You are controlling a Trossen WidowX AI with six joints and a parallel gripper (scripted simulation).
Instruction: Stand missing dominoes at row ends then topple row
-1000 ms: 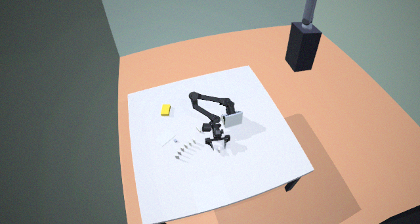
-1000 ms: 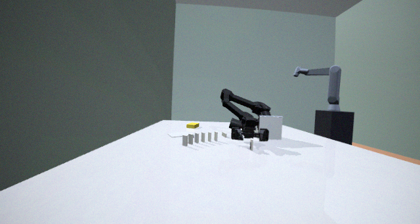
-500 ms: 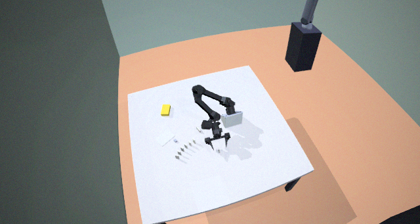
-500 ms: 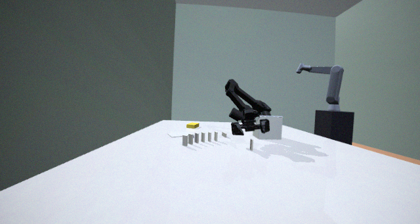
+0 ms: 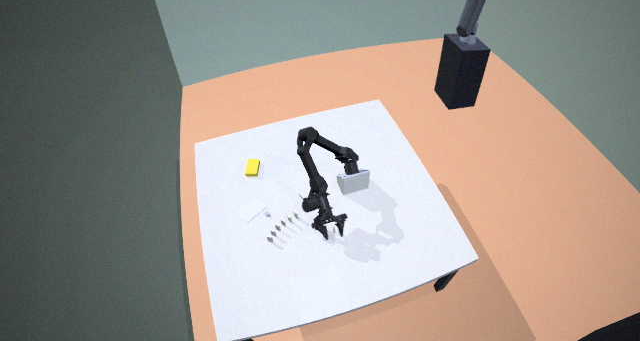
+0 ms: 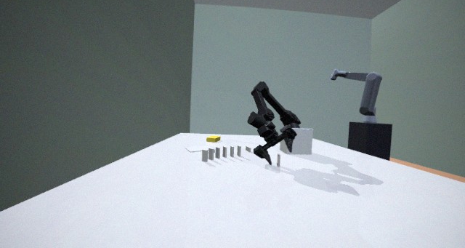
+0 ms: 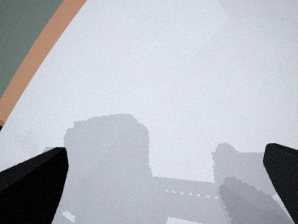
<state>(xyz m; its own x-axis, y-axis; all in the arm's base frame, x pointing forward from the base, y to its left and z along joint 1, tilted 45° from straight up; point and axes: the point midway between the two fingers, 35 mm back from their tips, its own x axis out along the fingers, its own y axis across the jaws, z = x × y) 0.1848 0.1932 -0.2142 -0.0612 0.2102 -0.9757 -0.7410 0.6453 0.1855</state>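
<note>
Several thin grey dominoes [image 5: 283, 223] [image 6: 224, 152] stand upright in a slightly curved row on the white table, left of the arm. Another domino [image 5: 334, 229] [image 6: 278, 160] stands upright alone, to the right of the row and well apart from it. A further small light piece [image 5: 301, 196] [image 6: 248, 149] seems to lie flat behind the row's right end. My black gripper [image 5: 334, 236] [image 6: 280, 157] [image 7: 167, 147] is wide open and empty, tilted, with its fingers near the lone domino. The wrist view shows no domino between them; whether a finger touches it is unclear.
A yellow block [image 5: 252, 167] [image 6: 213, 139] lies at the back left. A flat white sheet or tray [image 6: 194, 149] and a small bluish piece [image 5: 267, 214] lie behind the row. A grey box [image 5: 353, 183] [image 6: 303, 142] stands by the arm's base. Another arm stands on a dark pedestal [image 5: 461, 73] [image 6: 370, 140].
</note>
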